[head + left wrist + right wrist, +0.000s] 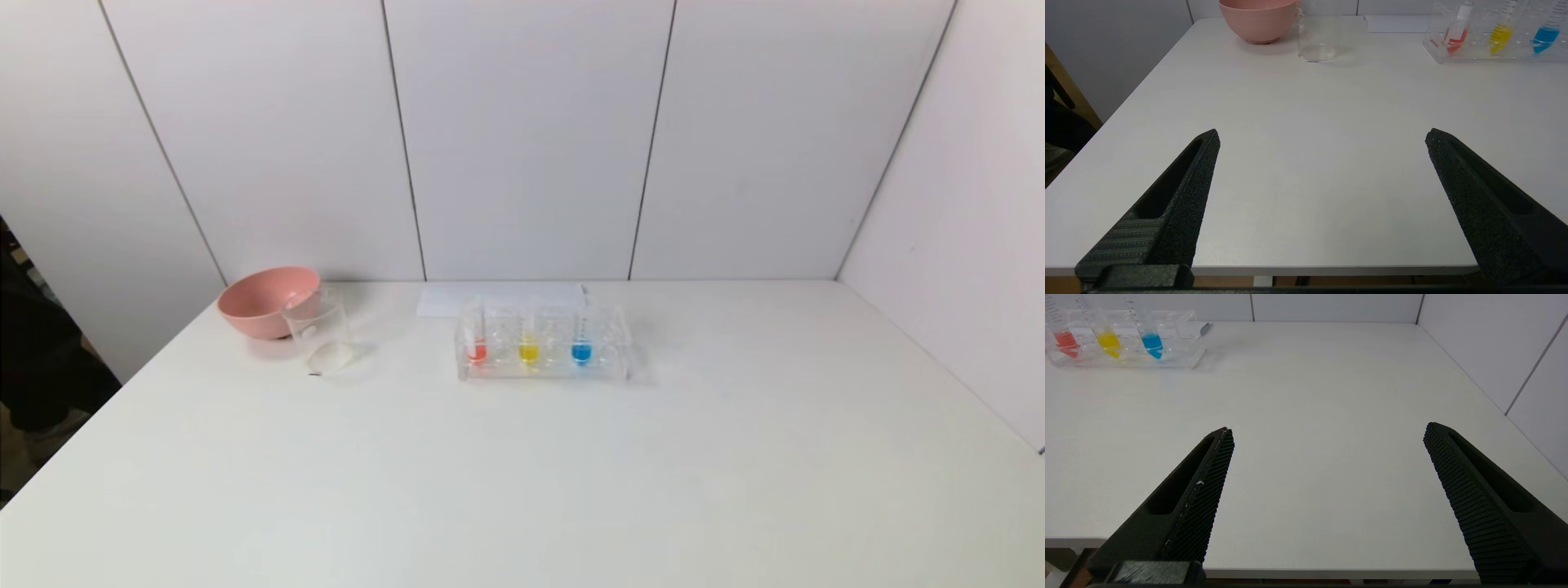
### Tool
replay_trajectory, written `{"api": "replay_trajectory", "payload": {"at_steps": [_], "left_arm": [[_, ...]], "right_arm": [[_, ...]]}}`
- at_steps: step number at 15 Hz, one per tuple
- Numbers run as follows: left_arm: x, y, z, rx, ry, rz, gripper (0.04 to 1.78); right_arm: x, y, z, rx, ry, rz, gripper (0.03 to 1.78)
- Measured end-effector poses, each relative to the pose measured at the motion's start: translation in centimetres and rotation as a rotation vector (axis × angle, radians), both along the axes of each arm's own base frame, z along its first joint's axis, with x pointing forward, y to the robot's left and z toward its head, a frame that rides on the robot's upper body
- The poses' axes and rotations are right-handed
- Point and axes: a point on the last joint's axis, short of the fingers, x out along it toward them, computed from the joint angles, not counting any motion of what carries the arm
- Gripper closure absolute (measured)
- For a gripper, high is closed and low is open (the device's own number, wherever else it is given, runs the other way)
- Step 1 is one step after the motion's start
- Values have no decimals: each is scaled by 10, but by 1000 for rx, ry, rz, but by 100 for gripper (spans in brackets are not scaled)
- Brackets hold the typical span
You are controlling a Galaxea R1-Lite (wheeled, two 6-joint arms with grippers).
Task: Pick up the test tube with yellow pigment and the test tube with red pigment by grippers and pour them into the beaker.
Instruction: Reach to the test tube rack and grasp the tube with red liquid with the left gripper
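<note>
The red-pigment test tube [478,343] and the yellow-pigment test tube [529,343] stand upright in a clear rack [543,369] at the table's middle back. They also show in the left wrist view, red [1455,34] and yellow [1500,34], and in the right wrist view, red [1065,341] and yellow [1108,341]. The empty clear beaker [320,333] stands left of the rack; it shows in the left wrist view [1318,38]. My left gripper [1323,136] and right gripper [1327,430] are open and empty at the table's near edge, outside the head view.
A blue-liquid tube [581,343] stands in the same rack, right of the yellow one. A pink bowl [265,300] sits just behind the beaker at the back left. A white sheet [498,298] lies behind the rack. Walls close off the back and right.
</note>
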Motion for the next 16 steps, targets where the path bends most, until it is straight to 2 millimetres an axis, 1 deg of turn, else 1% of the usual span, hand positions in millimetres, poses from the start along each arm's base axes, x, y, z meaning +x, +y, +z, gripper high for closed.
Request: {"api": "replay_trajectory", "payload": {"at_steps": [6, 9, 12, 16], "left_arm": [[-1, 0, 3, 11, -13, 3, 6], [-8, 0, 23, 5, -71, -2, 6], [-18, 0, 42, 5, -83, -8, 6], [-22, 0, 70, 5, -102, -8, 6]], "right_arm": [[0, 0, 0, 0, 0, -1, 11], [0, 0, 0, 0, 0, -1, 11], [0, 0, 0, 0, 0, 0, 11], [0, 0, 0, 0, 0, 0, 11]]}}
